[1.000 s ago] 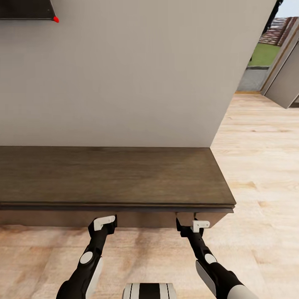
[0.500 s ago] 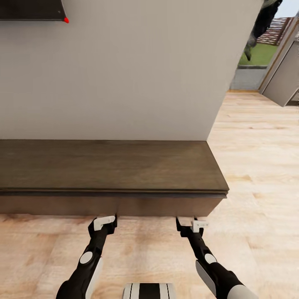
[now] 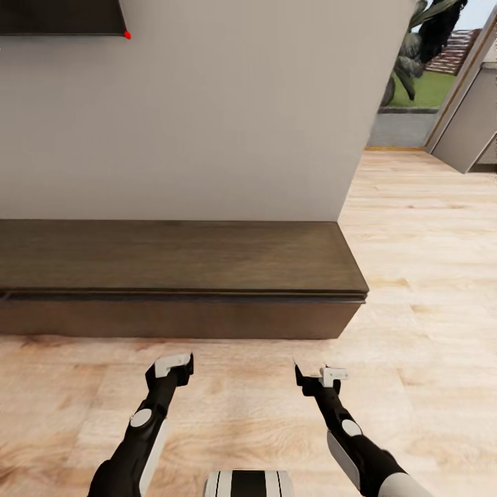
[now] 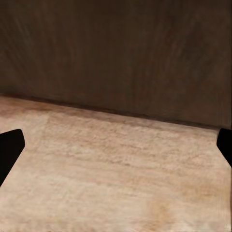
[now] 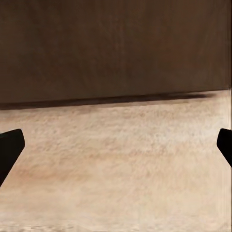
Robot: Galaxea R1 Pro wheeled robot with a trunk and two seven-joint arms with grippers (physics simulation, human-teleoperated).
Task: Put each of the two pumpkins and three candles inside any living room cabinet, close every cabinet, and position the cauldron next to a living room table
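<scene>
A: What's at the far left?

B: The left gripper (image 3: 181,364), held low over the pale wood floor (image 3: 235,393). Its wrist camera shows the two dark fingertips (image 4: 9,150) at opposite edges, so the jaws are spread wide and hold nothing.

A: And ahead of it?

B: The cabinet (image 3: 179,276), a long low dark-brown unit against the grey wall (image 3: 207,117). Its front is flush, with no drawer pulled out. It stands near both grippers but touches neither.

A: The right side?

B: The right gripper (image 3: 310,376) is also over the floor, fingertips (image 5: 9,147) wide apart and empty, facing the cabinet's front (image 5: 116,48). Beyond it, further right, a doorway opens onto greenery (image 3: 421,48).
</scene>
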